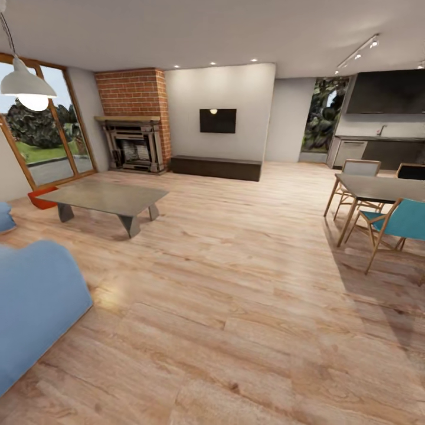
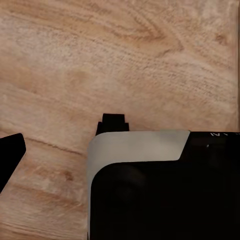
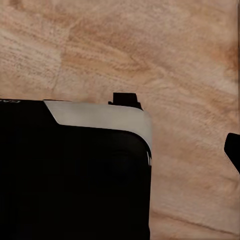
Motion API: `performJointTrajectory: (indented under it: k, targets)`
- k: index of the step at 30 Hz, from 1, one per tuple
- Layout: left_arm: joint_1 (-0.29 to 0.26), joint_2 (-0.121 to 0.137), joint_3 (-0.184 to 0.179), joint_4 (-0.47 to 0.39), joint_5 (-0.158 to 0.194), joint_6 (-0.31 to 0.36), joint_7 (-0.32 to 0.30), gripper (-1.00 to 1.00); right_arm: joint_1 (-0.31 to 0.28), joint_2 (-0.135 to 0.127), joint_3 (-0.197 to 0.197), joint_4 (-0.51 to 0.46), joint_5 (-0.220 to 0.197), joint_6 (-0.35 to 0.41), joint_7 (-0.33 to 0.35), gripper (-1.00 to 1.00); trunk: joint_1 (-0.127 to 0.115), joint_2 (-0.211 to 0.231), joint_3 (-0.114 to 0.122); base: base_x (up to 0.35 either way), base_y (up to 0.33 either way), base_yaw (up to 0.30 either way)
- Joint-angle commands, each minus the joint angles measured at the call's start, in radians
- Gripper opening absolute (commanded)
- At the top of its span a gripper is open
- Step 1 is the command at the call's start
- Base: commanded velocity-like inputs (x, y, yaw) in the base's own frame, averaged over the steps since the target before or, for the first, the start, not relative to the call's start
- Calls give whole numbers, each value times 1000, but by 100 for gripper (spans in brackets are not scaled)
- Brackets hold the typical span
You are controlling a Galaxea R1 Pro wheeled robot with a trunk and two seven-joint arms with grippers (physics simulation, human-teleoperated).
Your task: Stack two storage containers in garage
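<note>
You are looking across the living room (image 1: 236, 248) from the head camera, with light wood plank floor (image 1: 248, 330) filling the lower half of the frame. At the left edge, about mid-height, one orange-red storage container (image 1: 41, 198) sits on the planks just behind the far-left corner of the low grey coffee table (image 1: 109, 198), close to the glass door (image 1: 44, 141); whether the second container lies with it you cannot tell, since the table's end hides that spot. The blue sofa (image 1: 35, 307) takes the lower left corner, the brick-topped fireplace (image 1: 136, 133) stands in the upper left, and a dark wall screen (image 1: 218, 120) hangs near the top centre above a long dark bench (image 1: 216, 167). At the right edge you have a dining table (image 1: 383, 189) with a teal chair (image 1: 401, 221) (the kitchen counter runs behind it). In the left wrist view the left gripper (image 2: 62, 137) hangs over bare planks, one dark fingertip near the frame's middle and the other at the left edge, so it looks spread apart with nothing between. In the right wrist view the right gripper (image 3: 180, 122) seems likewise parted and empty, one finger near the centre, one at the right edge.
</note>
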Motion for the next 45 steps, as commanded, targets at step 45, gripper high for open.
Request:
performJointTrajectory:
  k: [45]
  targets:
    - [0, 0, -3, 0, 7, 3, -4, 100, -1, 1, 8, 2, -7, -4, -1, 100, 1, 0, -1, 321, 0, -94]
